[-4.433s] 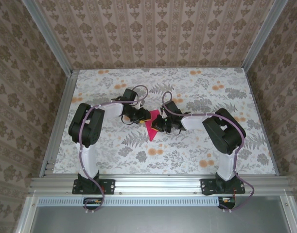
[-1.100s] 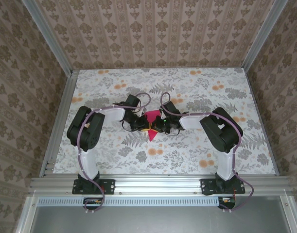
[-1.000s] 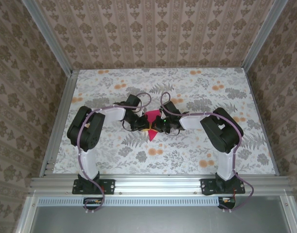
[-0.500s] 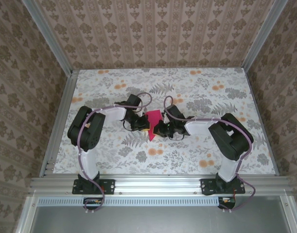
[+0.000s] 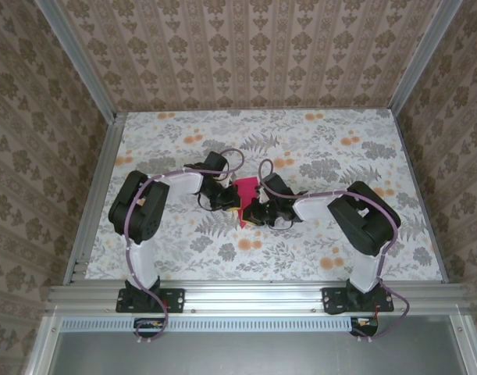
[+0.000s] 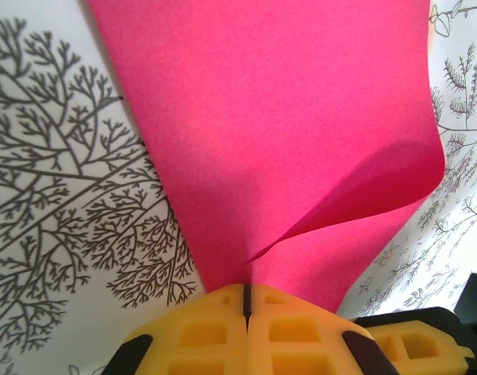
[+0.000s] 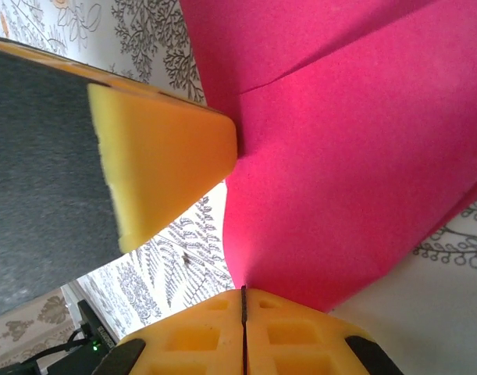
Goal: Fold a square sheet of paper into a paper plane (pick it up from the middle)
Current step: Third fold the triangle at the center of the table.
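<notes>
Left wrist, left pincer [image 6: 244,292] clamps paper [image 6: 285,117] edge

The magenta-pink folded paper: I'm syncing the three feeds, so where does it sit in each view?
Top external: the magenta-pink folded paper sits mid-table as a small pointed shape.
Left wrist: the paper runs from top centre down to the bottom middle.
Right wrist: the paper covers the upper right and centre.
Shared landmark: the grey floral-print table cover.

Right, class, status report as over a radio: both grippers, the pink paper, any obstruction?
Left gripper shut on the partly folded magenta-pink paper sheet. Right gripper shut on it too, close beside. One flap curls up. No obstruction seen.
</notes>
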Robot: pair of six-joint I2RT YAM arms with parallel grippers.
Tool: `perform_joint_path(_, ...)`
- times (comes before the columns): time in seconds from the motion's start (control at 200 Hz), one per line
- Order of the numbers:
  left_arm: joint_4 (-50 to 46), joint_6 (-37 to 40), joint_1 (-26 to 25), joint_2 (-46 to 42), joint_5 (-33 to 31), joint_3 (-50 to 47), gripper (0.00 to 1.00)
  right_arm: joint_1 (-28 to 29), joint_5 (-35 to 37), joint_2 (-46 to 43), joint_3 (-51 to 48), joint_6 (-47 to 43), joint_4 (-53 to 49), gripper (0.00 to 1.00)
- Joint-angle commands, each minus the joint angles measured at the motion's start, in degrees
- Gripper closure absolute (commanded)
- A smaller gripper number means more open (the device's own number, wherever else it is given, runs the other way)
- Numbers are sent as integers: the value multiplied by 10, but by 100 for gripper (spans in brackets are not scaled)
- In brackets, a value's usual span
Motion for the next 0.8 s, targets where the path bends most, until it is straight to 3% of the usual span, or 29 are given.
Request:
perform_joint_path(0.0,-24,8,-4,17,-34,-2,100,2,-10,15,-10,5,10,91)
perform_joint_path(0.645,-20,9,-4,11,-27,10,100,2,-24,10,-27,21,75,90)
perform_joint_path(0.795,-19,7,-4,14,-32,5,100,6,-16,-10,-35,11,46,89)
